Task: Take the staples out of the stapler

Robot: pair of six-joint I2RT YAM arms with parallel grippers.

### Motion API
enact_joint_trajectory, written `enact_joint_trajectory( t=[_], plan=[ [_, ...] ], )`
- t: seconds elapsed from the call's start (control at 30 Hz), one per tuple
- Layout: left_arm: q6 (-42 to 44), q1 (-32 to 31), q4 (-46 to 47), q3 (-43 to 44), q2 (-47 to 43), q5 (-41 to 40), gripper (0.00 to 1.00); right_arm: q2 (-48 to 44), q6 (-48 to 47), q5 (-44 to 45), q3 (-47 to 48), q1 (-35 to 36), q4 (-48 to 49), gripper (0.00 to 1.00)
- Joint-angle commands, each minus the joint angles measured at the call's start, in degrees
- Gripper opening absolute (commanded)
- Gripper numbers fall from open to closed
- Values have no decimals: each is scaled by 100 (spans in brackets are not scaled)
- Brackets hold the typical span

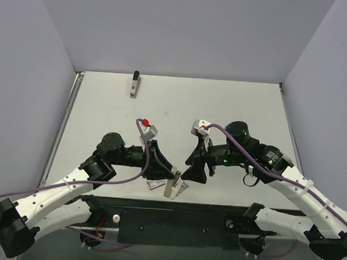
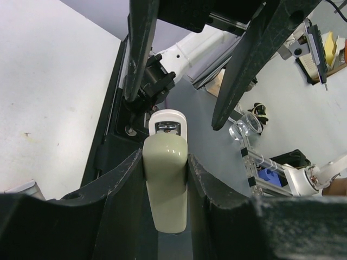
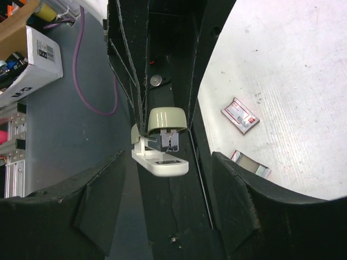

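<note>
Left gripper is clamping the stapler at frame centre while right gripper, fingers apart, is facing it, best closing slowly, centred on its open end.

Robotics laboratory workcell: white table enclosed by plain partition walls; aluminium framing and a labelled box alongside.

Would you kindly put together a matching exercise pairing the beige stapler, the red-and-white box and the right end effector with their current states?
Things:
1. beige stapler
2. red-and-white box
3. right end effector

States:
A. open, holding nothing
B. clamped in the left end effector
C. lying flat on the table

Pairs: 1-B, 2-C, 3-A
</note>
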Motion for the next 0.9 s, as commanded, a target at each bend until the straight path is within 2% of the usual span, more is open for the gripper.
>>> enact_joint_trajectory(
  t=[0.0,0.37,0.87],
  plan=[
    [134,-75,139,97,-40,163,0,171,-209,-197,259,143,88,58],
    [195,-93,25,193,-58,136,0,356,-209,-276,312,301,114,42],
    [257,-154,8,229,-137,171,0,488,-280,-469,180,424,131,38]
  ],
)
